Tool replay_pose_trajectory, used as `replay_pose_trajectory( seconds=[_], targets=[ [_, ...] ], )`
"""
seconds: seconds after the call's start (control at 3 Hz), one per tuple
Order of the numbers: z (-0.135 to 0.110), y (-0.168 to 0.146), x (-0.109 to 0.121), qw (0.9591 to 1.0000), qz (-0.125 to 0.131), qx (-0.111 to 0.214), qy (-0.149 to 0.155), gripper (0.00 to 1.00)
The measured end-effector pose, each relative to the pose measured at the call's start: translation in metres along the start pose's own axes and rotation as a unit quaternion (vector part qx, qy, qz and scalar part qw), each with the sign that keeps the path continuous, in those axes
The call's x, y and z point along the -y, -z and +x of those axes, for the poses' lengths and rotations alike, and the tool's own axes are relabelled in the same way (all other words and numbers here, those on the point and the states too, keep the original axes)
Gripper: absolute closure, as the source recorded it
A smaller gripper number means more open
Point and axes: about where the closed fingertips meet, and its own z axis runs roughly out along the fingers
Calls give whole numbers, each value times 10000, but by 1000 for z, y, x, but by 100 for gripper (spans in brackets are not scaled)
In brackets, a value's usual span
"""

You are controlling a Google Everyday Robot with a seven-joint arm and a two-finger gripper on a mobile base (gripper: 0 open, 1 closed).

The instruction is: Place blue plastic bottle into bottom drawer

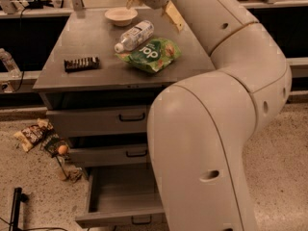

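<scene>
The blue plastic bottle (134,36), clear with a white cap, lies on its side on the grey cabinet top (72,37), touching the back edge of a green snack bag (150,54). My gripper (151,8) hangs at the top of the camera view just behind and above the bottle, open and empty, its tan fingertips (173,16) spread apart. The bottom drawer (120,194) is pulled out and empty; my arm hides its right part.
A white bowl (121,16) sits behind the bottle. A dark flat bar (82,63) lies at the cabinet top's left. My arm's big elbow (207,143) fills the right foreground. The two upper drawers (96,119) are shut. Litter (33,134) lies on the floor at left.
</scene>
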Motion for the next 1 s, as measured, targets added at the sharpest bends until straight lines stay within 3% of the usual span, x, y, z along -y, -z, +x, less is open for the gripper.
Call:
replay_pose_trajectory(
  seconds=[0.33, 0.67, 1.0],
  targets=[
    [-2, -10, 15, 9997, 37, 9, 250, 0],
    [-9, -21, 57, 9970, 200, -72, 742, 0],
    [-19, -28, 96, 9938, 462, -108, 1010, 0]
  ],
)
